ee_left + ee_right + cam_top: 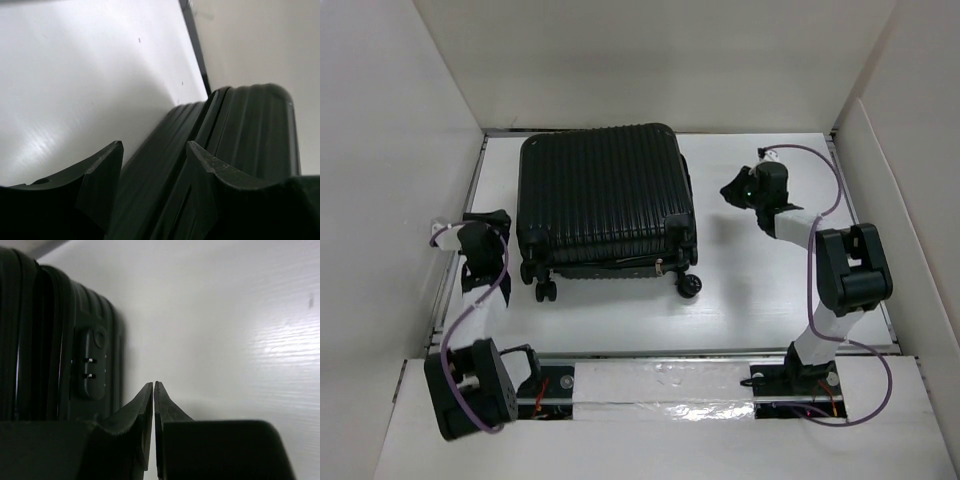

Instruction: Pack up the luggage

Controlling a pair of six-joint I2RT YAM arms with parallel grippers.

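Observation:
The luggage [605, 195] is a black ribbed hard-shell suitcase lying flat and closed on the white table, its caster wheels [689, 286] toward the near edge. My left gripper [506, 222] is open right at the suitcase's left side; in the left wrist view [155, 147] the ribbed shell [240, 130] fills the gap between the fingers. My right gripper [732, 190] is shut and empty, a short way to the right of the suitcase. In the right wrist view [154, 385] the suitcase's side [45, 340] and its combination lock [90, 365] show to the left.
White walls [400, 150] enclose the table on the left, back and right. A taped mounting rail [660, 385] with the arm bases runs along the near edge. White tabletop [760, 290] lies between the suitcase and the right arm.

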